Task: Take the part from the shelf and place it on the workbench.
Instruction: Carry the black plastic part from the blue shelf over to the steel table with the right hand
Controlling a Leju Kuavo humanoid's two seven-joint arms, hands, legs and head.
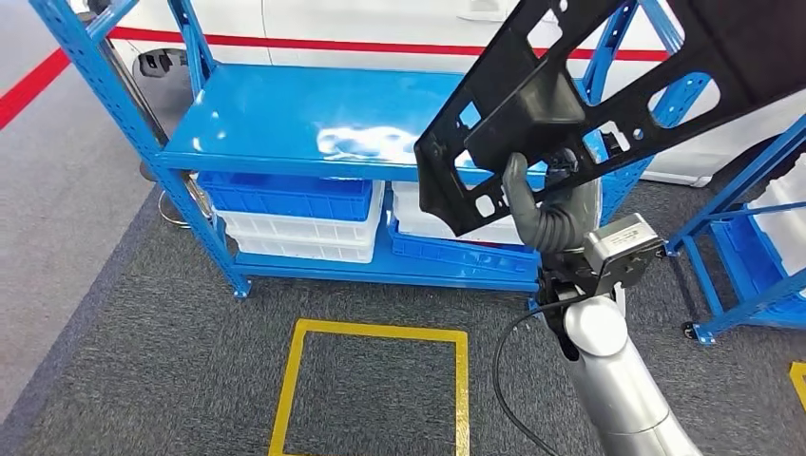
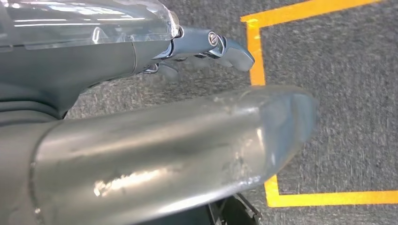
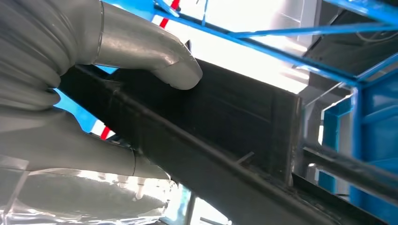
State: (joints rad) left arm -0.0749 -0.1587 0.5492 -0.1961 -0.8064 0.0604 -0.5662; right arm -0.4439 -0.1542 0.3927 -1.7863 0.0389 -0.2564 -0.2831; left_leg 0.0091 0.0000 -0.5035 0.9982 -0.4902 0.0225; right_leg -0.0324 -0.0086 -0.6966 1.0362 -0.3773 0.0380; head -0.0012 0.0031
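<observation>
Part (image 1: 570, 104), a long black perforated bracket, hangs in the air at two o'clock in the head view, clear of the blue shelf (image 1: 285, 119) behind it, tilted with its far end rising toward one o'clock. I judge it is lifted this high so its lower end passes over the shelf edge before being carried away. Right hand (image 1: 546, 209) clamps it near the lower end, thumb (image 3: 150, 56) pressed on one face, fingers behind. Left hand (image 2: 206, 47) hangs over the grey carpet (image 2: 352, 93), fingers apart, holding nothing.
</observation>
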